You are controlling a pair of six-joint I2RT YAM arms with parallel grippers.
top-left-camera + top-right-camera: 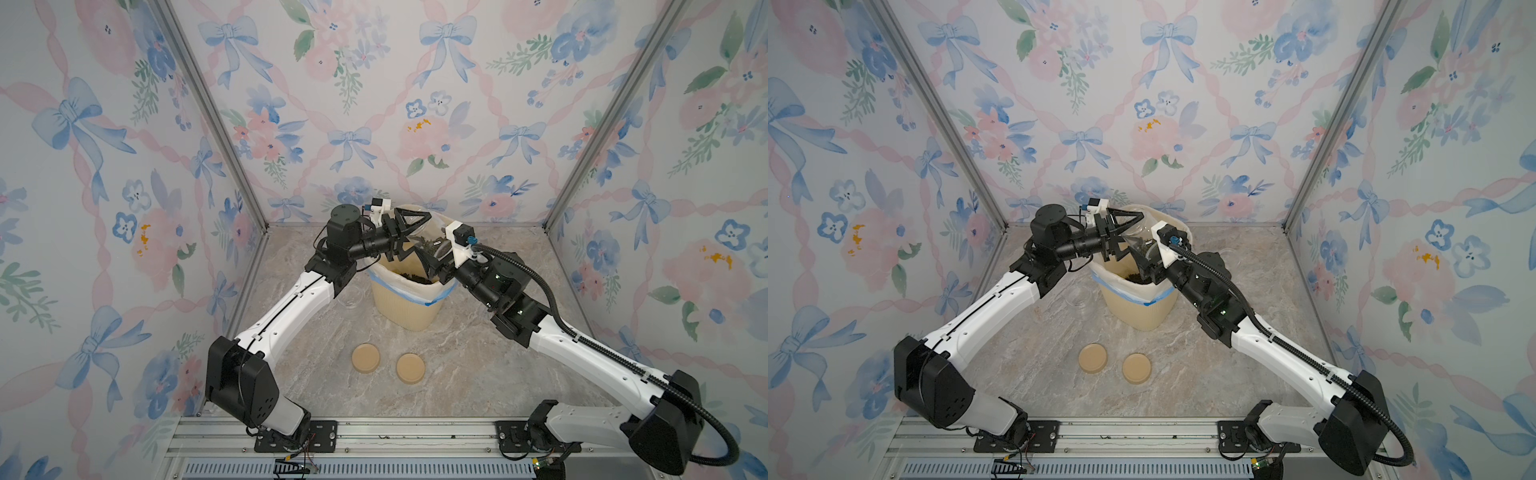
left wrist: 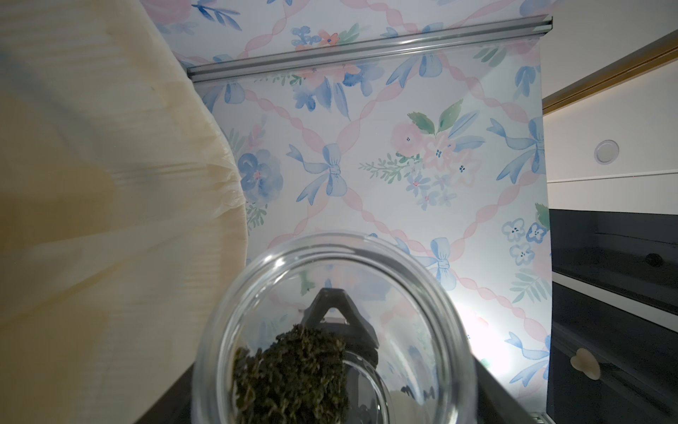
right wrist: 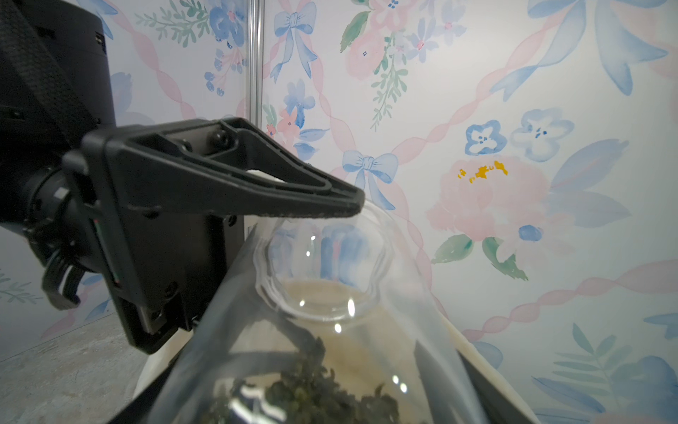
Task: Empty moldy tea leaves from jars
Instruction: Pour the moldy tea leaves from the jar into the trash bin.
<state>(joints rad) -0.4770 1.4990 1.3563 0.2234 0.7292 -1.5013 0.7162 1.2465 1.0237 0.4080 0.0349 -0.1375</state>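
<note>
One clear glass jar (image 1: 424,241) (image 1: 1140,245) is held tilted above the cream ribbed bin (image 1: 411,309). My left gripper (image 1: 415,235) is shut on it; one of its black fingers (image 3: 293,198) lies along the glass. A clump of moldy tea leaves (image 2: 293,370) (image 3: 312,396) sits inside the jar (image 2: 422,312) (image 3: 330,293). My right gripper (image 1: 432,257) reaches in from the other side, with its jaws on either side of the same jar. Whether they press on the glass is unclear. More dark leaves (image 1: 409,277) lie in the bin.
The bin has a white liner with a blue band (image 1: 436,297). An empty clear jar (image 1: 351,297) stands on the marble top to the right of my left forearm. Two tan lids (image 1: 365,358) (image 1: 410,368) lie flat in front of the bin. Floral walls close in three sides.
</note>
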